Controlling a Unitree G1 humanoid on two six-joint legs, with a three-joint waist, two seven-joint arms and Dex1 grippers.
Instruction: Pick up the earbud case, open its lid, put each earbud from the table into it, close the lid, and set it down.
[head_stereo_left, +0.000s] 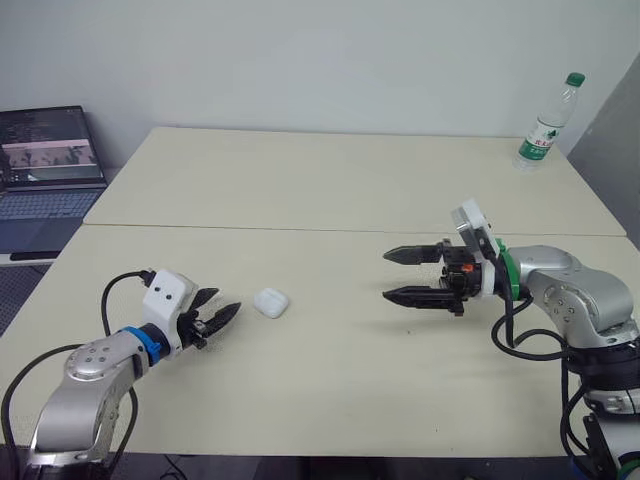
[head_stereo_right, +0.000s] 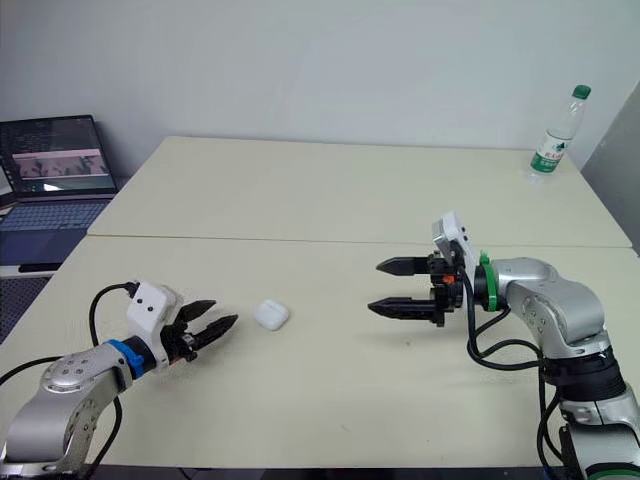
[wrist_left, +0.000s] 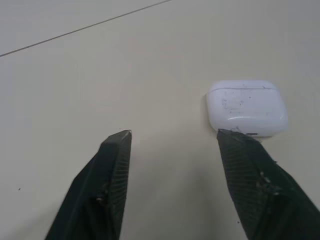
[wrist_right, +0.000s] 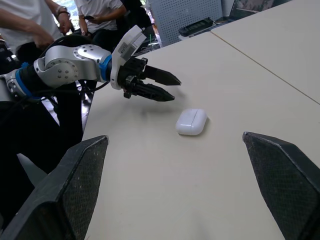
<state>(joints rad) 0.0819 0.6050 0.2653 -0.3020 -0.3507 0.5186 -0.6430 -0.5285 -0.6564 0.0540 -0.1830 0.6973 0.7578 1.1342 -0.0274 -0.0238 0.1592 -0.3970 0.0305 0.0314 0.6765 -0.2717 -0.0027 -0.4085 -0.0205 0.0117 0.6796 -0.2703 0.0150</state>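
Note:
A white earbud case (head_stereo_left: 270, 302) lies on the beige table (head_stereo_left: 330, 370) with its lid closed, left of centre. My left gripper (head_stereo_left: 220, 308) is open just to the case's left, a short gap away. In the left wrist view the case (wrist_left: 246, 107) sits beyond one fingertip (wrist_left: 225, 134) and off to its side, not between the two. My right gripper (head_stereo_left: 392, 274) is open to the right of the case, well apart from it, pointing toward it. The right wrist view has the case (wrist_right: 191, 122) between and beyond its fingers. I cannot make out any loose earbuds on the table.
An open laptop (head_stereo_left: 45, 165) stands at the far left beside the table. A plastic water bottle (head_stereo_left: 546, 124) with a green cap stands at the back right corner. A seam (head_stereo_left: 350, 230) runs across the table. People stand beyond the table edge in the right wrist view (wrist_right: 30, 25).

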